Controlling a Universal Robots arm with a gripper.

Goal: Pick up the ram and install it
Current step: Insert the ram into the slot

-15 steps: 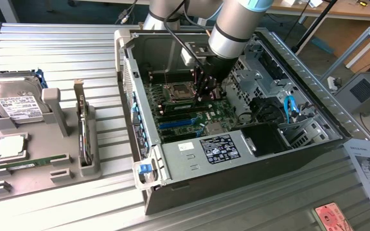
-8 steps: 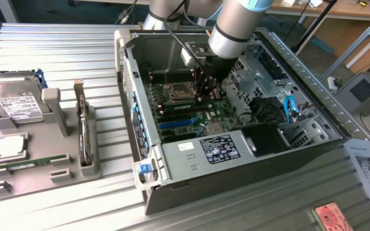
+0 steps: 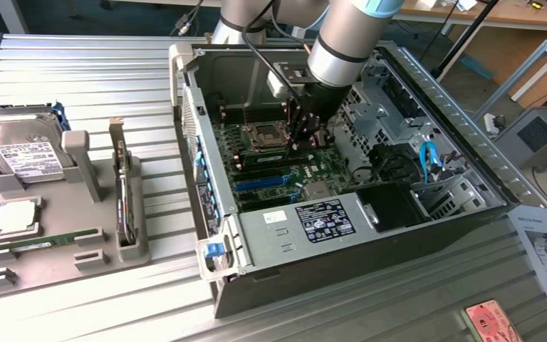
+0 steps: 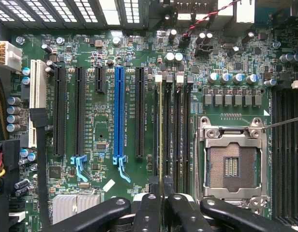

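While in the claw (image 4: 161, 207), ram (image 4: 161, 125) edge-on along slots (image 4: 180, 130).

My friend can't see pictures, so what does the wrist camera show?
Robot fingers pinch a thin ram stick, seen edge-on, lined up along the long black slots of a green motherboard. An empty silver chip socket sits beside those slots.

Ram (image 4: 161, 130): thin stick seen edge-on, standing upright, pinched in gripper (image 4: 163, 194), lined up along a black memory slot (image 4: 156, 121).
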